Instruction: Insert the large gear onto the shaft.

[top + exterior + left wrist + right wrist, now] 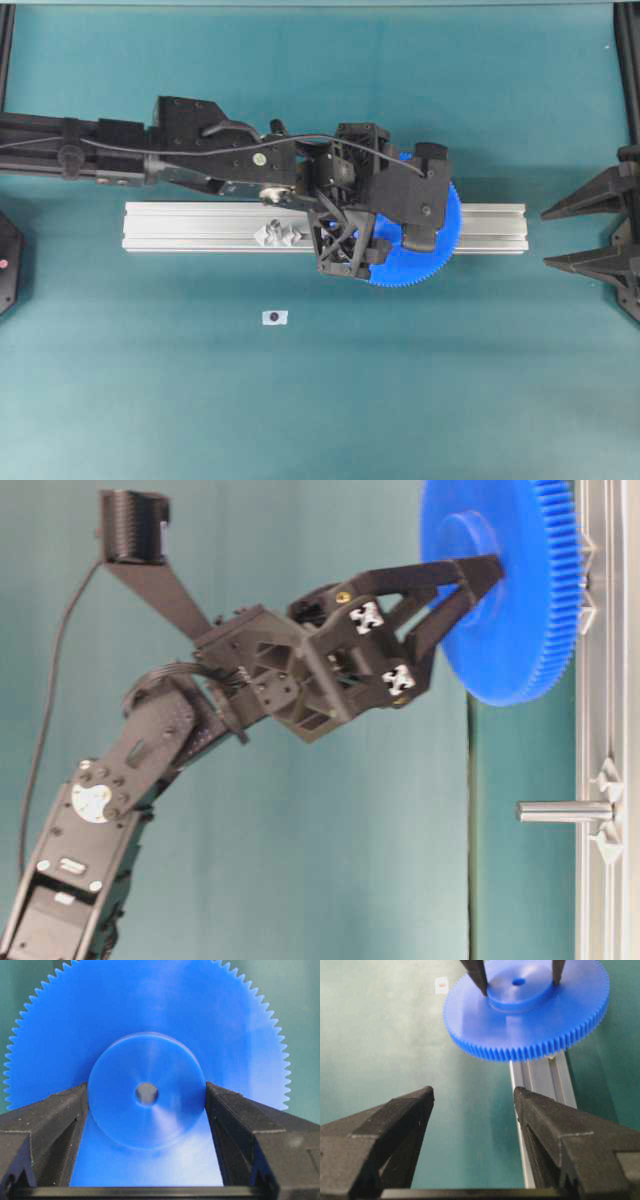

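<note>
Black fingers [60,1120] of the left hand [146,1110] fill the bottom of the left wrist view, pressed against either side of the raised hub on the large gear [150,1025]. Gripping the hub rather than the toothed rim leaves the small centre hole in plain sight between them, which I take to be the point: the hole can be sighted and lined up.

From the table-level view the gear hangs flat-faced above the aluminium rail [600,780], held off it, with some of the rail's hardware half hidden behind the disc. One shaft [565,811] stands clear of the rail, well to one side of the gear and not under its hole. From overhead I can make out only one bracket cluster beside the arm; a second pin may sit under the gear, but the disc and the hand cover that spot, so I cannot tell.

Over at the edge of the teal counter [300,400] the right hand [472,1110] waits with its fingers spread wide and nothing between them, looking along the rail toward the gear, apparently just keeping out of the way.
</note>
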You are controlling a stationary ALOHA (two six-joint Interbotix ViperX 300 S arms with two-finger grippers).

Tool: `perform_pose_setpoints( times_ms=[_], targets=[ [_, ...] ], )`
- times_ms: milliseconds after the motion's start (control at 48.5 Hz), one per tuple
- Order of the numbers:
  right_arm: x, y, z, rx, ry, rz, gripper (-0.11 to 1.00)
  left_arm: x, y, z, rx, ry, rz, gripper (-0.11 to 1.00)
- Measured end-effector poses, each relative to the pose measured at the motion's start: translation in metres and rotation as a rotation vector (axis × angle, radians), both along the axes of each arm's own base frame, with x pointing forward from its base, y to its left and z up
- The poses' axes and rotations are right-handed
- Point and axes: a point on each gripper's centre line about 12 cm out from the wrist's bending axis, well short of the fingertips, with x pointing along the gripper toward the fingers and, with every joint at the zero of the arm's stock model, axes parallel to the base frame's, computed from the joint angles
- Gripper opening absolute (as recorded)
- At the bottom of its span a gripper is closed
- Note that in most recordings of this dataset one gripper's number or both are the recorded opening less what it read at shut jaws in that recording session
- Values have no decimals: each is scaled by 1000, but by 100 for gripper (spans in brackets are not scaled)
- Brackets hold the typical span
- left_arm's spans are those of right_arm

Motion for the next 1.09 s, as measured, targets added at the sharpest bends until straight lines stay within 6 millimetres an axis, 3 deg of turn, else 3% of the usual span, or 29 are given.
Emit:
perform_pose_setpoints(
  times_ms=[577, 1092],
  targets=[
    [-1, 0, 1, 0, -9, 0, 73, 5, 15, -7, 0, 6, 27, 77],
    [-1, 0, 1, 0, -9, 0, 73, -4, 32, -11, -10, 90, 65, 77]
  ],
)
